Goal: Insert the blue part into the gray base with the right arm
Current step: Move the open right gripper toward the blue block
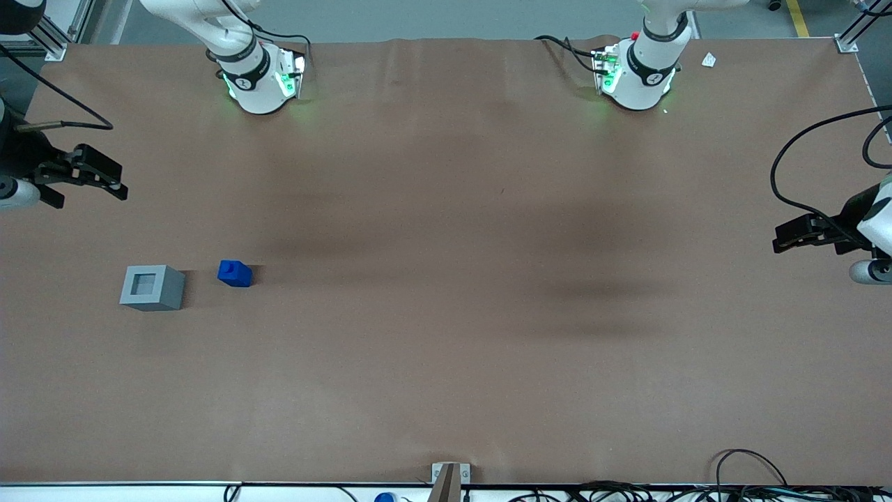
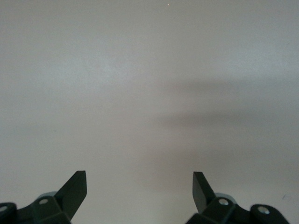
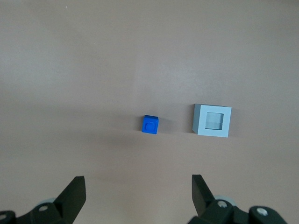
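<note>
1. Gripper (image 1: 104,183) – black two-finger, on right arm (image 1: 21,174), at working arm's end of table (image 1: 446,362). Hangs above the surface, farther from front cam than both blocks. Fingers (image 3: 74,193) spread wide apart in wrist view, nothing between them; holds nothing.

2. Gray base (image 1: 152,287) – light-gray cube, sits flat on table, square recess in top face facing up, recess unfilled. From gripper in front view: approx 5 o'clock, well apart. Also in wrist view (image 3: 212,120).

3. Blue part (image 1: 235,273) – small bright-blue block, on table near gray base, not touching; a gap of bare table between. From base in front view: approx 3 o'clock, slightly farther from front cam. Stub end points up, seen as a small raised square on top in wrist view (image 3: 150,124). Well apart from gripper.

4. Table – brown covering, a few faint creases and soft shadows.
</note>
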Controlling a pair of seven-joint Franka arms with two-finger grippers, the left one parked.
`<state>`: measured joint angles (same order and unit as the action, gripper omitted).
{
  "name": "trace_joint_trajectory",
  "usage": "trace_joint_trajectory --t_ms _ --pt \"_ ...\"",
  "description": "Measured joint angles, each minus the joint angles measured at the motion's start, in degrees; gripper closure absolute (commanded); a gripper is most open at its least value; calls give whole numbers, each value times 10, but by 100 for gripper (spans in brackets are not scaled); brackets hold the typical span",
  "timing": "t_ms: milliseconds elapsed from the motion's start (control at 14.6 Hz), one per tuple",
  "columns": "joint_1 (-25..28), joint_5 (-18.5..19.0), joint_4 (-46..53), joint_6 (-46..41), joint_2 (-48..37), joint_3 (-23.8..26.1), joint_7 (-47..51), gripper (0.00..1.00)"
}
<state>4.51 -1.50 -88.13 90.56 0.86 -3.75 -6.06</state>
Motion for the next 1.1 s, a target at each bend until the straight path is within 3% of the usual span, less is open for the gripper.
trace_joint_trajectory --t_ms 823,1097 --pt "-5 -7 -9 7 20 -4 0 0" --pt "-5 -7 -90 119 46 -5 0 0"
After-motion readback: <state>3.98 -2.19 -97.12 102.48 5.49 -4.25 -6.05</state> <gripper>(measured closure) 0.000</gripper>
